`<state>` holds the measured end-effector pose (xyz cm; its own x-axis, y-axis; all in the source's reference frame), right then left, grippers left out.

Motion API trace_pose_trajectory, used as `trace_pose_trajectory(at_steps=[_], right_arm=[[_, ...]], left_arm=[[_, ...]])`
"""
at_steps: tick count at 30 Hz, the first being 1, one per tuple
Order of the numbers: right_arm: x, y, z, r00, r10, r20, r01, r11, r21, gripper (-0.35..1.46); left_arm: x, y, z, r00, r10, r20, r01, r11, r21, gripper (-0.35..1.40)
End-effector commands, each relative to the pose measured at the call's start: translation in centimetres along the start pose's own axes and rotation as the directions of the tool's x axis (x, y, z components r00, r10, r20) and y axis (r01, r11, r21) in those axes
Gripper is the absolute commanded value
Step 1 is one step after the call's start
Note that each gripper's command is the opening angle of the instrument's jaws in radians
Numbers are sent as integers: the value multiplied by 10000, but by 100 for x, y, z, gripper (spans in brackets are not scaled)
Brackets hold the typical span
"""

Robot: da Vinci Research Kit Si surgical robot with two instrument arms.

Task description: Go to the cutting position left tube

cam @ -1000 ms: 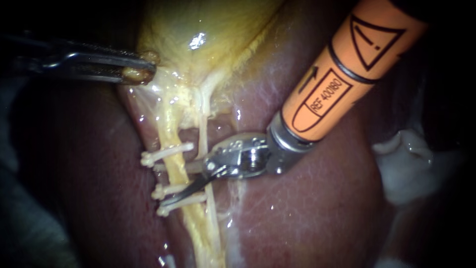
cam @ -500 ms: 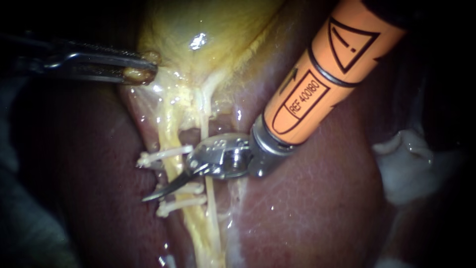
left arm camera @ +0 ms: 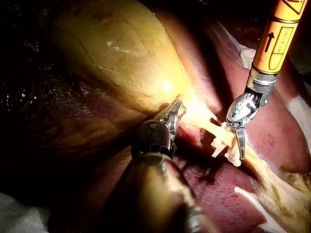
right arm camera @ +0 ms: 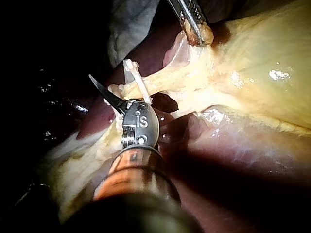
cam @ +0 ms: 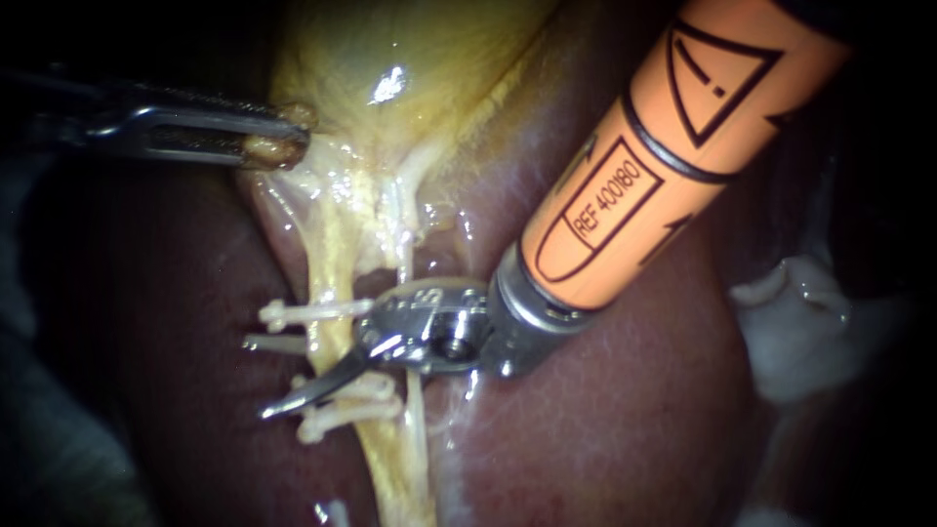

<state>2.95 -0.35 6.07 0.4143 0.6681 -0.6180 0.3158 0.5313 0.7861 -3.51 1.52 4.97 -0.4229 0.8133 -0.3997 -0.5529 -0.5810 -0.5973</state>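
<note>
My right instrument [cam: 256, 378], on an orange shaft, has its thin curved blades open and astride the yellow left tube [cam: 327, 263]. One blade lies over the tube and the other shows behind it. They sit between the upper white clip [cam: 312, 312] and two lower white clips [cam: 346, 405]. The thin pale right tube [cam: 417, 410] runs beside the instrument's wrist. My left instrument [cam: 278, 146] is shut on tissue at the neck of the yellow gallbladder [cam: 390, 59] and holds it taut. In the right wrist view, one blade [right arm camera: 102, 90] points past a clip [right arm camera: 137, 80].
Dark red liver [cam: 605, 420] lies under and around the tubes. A white gauze-like wad [cam: 810, 322] sits at the far right. In the left wrist view, the right instrument [left arm camera: 240, 143] reaches down onto the clips [left arm camera: 221, 143] ahead of my left instrument [left arm camera: 176, 109].
My right instrument has slid left, so its open blades now reach across and beyond the left tube between the clips. The tube and clips have been nudged left. The left instrument has held still.
</note>
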Motion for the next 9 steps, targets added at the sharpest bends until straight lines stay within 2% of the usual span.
trace_pose_trajectory(at_steps=[1, 9], right_arm=[[0, 1, 0, 10000, -14, 12, 14, 10000, 4, 145], [-3, 3, 0, 10000, -25, 21, 25, 10000, 1, 145]], left_arm=[[0, 0, 0, 10000, 3, 1, -3, 10000, -8, -35], [1, 0, 1, 10000, 4, 0, -4, 10000, -8, -35]])
